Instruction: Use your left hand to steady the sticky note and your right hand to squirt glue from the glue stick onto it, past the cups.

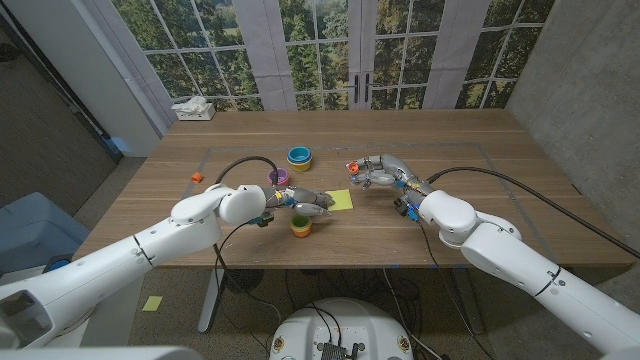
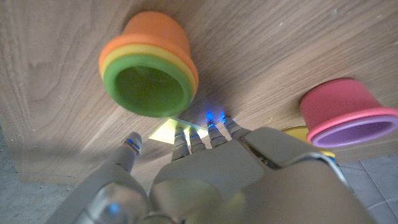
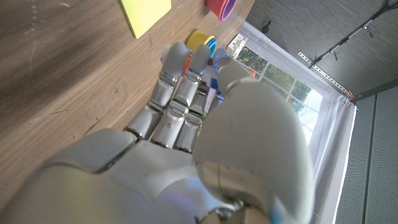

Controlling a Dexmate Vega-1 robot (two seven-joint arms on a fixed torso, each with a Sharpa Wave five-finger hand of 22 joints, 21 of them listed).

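The left hand (image 1: 300,203) presses fingertips on the yellow sticky note (image 1: 340,200); the right hand (image 1: 372,172) grips the glue stick (image 1: 354,168) just beyond, unapplied; next, tip to paper.

Head view overlooks the table (image 1: 400,235); both close wrist views share its sticky note (image 1: 340,200).

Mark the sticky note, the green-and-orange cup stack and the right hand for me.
sticky note (image 1: 340,200): head view, middle of the yellow sheet.
green-and-orange cup stack (image 2: 149,65): left wrist view, the stack's side by the green rim.
right hand (image 1: 372,172): head view, middle of the hand.
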